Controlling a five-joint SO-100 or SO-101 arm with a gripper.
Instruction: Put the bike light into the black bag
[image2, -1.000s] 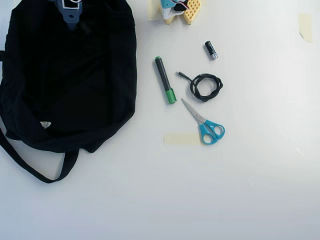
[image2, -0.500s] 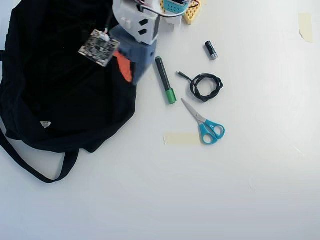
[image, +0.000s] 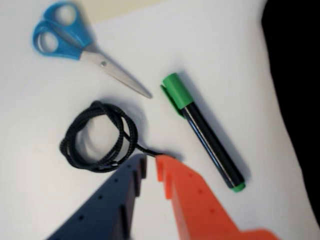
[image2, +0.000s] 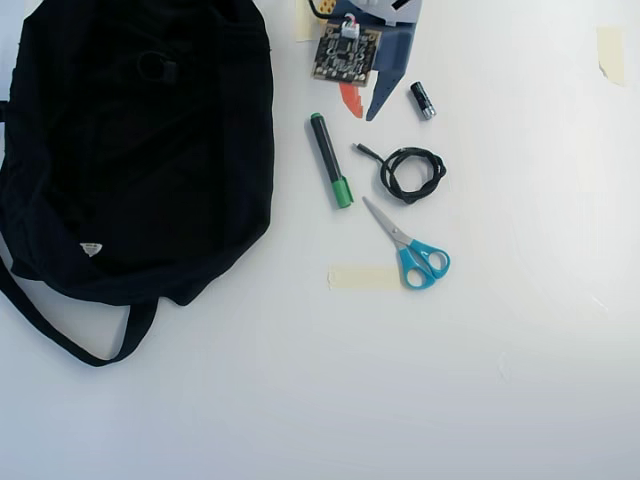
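Observation:
The black bag (image2: 130, 150) lies floppy at the left of the overhead view, its strap trailing to the front left; its edge shows at the right of the wrist view (image: 297, 75). The bike light (image2: 156, 67), a small black ring, shows faintly on top of the bag's far part. My gripper (image2: 362, 106) has one orange and one blue finger and hovers over the table right of the bag. Its fingertips are nearly together and hold nothing. In the wrist view the gripper (image: 151, 161) sits just by the end of the coiled black cable (image: 97, 137).
A green marker (image2: 330, 160) lies between bag and gripper. The coiled cable (image2: 412, 172), blue-handled scissors (image2: 410, 245) and a small black cylinder with a silver end (image2: 423, 101) lie to the right. Tape strips (image2: 363, 277) are stuck to the white table.

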